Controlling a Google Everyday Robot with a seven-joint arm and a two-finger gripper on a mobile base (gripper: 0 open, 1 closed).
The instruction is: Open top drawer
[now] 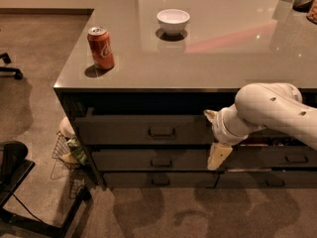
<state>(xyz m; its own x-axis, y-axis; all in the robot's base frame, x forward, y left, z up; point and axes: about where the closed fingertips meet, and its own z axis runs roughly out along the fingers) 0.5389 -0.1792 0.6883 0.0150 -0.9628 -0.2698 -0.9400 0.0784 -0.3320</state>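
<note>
The top drawer [124, 129] is the tallest dark front under the counter's edge, with a small metal pull handle [162, 131] at its middle. Its interior does not show. My gripper [214, 135] hangs in front of the drawer fronts, to the right of the handle and apart from it. Its two pale fingers are spread, one fingertip [210, 115] up by the top drawer's right end, the other [218, 156] down at the second drawer's level. It holds nothing. The white arm [270, 108] reaches in from the right.
Two slimmer drawers [161, 160] lie below, similarly wide drawers [296, 158] to the right. On the grey counter [223, 58] stand a red soda can [100, 47] and a white bowl [173, 21]. A wire basket [67, 150] and a black chair base [20, 192] sit on the floor at left.
</note>
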